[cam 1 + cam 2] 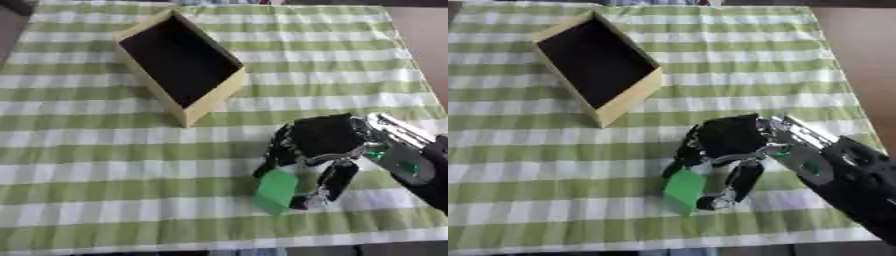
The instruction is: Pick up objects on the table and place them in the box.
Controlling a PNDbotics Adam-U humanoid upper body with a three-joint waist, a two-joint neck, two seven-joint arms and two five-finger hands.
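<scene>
A small green block [276, 190] lies on the striped cloth near the front edge, right of centre. My right hand [325, 140] reaches in from the right and sits over it, with fingers and thumb curled down on either side of the block. The box [181, 57] is a yellow-walled open tray with a dark inside, lying askew at the back left; nothing shows inside it. My left hand appears in neither view.
A green and white striped cloth [105, 165] covers the table. Bare brown tabletop [859, 55] shows beyond the cloth's right edge. The cloth's front edge runs just below the green block.
</scene>
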